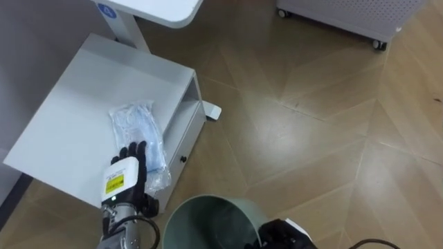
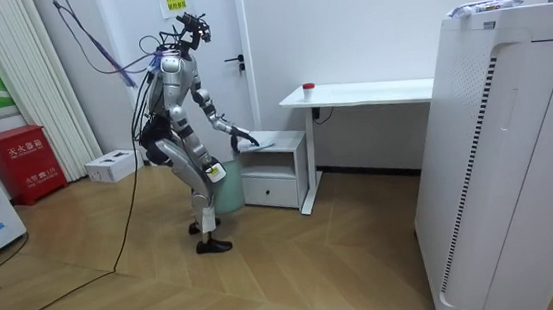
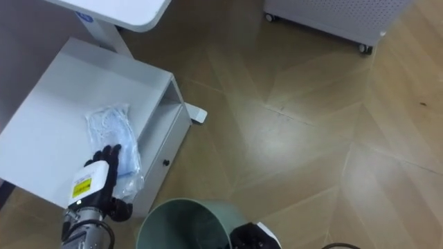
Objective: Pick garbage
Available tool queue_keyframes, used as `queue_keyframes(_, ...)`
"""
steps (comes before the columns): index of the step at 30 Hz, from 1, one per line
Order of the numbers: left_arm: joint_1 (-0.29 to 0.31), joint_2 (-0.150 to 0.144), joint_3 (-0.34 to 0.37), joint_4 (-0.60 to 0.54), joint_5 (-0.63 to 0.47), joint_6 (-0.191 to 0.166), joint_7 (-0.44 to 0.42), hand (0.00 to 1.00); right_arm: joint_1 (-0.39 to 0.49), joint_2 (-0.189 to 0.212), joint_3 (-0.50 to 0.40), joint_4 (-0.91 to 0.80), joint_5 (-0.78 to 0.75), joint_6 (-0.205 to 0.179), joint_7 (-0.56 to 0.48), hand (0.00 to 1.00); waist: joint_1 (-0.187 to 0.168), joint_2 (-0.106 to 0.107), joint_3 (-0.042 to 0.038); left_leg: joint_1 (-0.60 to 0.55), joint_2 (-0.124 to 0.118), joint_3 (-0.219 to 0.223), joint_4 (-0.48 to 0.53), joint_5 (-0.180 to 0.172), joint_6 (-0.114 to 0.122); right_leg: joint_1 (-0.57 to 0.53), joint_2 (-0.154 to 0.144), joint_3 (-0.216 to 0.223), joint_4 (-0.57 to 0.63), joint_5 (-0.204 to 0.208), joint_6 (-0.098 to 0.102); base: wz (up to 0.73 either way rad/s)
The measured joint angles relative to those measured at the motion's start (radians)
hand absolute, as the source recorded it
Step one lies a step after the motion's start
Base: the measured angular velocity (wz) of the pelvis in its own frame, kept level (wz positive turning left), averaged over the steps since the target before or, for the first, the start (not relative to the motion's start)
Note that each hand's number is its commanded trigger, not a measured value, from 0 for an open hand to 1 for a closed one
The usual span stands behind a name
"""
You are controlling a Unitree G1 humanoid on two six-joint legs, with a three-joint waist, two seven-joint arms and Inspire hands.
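A crumpled clear plastic bag (image 1: 138, 131) with bluish contents lies on top of a low white drawer cabinet (image 1: 62, 131). My left hand (image 1: 128, 169) reaches over the near end of the bag, with its dark, fairly straight fingers resting on the plastic. A round green waste bin (image 1: 211, 221) stands open just below the cabinet's front corner. My right hand (image 1: 284, 232) shows at the bin's right rim. In the room view I stand with bent knees before the cabinet (image 2: 278, 170), with the bin (image 2: 222, 193) at my legs.
A white desk (image 1: 156, 10) stands over the cabinet's far end, its leg (image 1: 124, 28) beside the cabinet and its foot (image 1: 211, 111) on the wooden floor. A white perforated unit on castors (image 1: 346, 17) is at the far right. A tall white appliance (image 2: 507, 155) fills the room view's right.
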Motion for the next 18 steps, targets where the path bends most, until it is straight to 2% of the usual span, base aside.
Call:
queue_keyframes(2, -0.026, 0.018, -0.005, 0.0, 0.0, 0.011, 0.006, 1.0, -0.006, -0.002, 0.007, 0.0, 0.022, 0.013, 0.0, 1.0, 0.0, 0.0, 0.0, 0.003, 0.0, 0.002, -0.001, 0.0, 0.0, 0.001, -0.001, 0.0, 0.0, 0.0, 0.0, 0.0)
queue_keyframes(4, -0.035, 0.024, -0.018, 0.0, 0.0, 0.022, 0.007, 1.0, -0.01, -0.006, 0.019, 0.0, 0.042, 0.018, 0.0, 1.0, -0.001, 0.0, 0.0, 0.005, -0.001, 0.002, -0.003, 0.0, 0.0, 0.004, -0.001, -0.001, 0.001, 0.0, 0.0, 0.0)
queue_keyframes(11, -0.032, 0.022, -0.033, -0.001, 0.0, 0.046, -0.008, 1.0, -0.013, -0.012, 0.038, 0.0, 0.065, 0.027, 0.0, 1.0, -0.001, 0.0, 0.0, 0.01, -0.001, 0.002, -0.006, 0.0, 0.0, 0.01, -0.001, -0.003, 0.0, 0.0, 0.0, 0.0)
queue_keyframes(18, -0.028, 0.021, -0.041, -0.001, -0.003, 0.046, -0.015, 1.0, -0.011, -0.012, 0.038, 0.0, 0.068, 0.032, 0.0, 1.0, -0.002, 0.0, 0.0, 0.011, -0.001, 0.002, -0.007, 0.0, 0.0, 0.011, -0.001, -0.002, -0.002, 0.0, 0.0, 0.0)
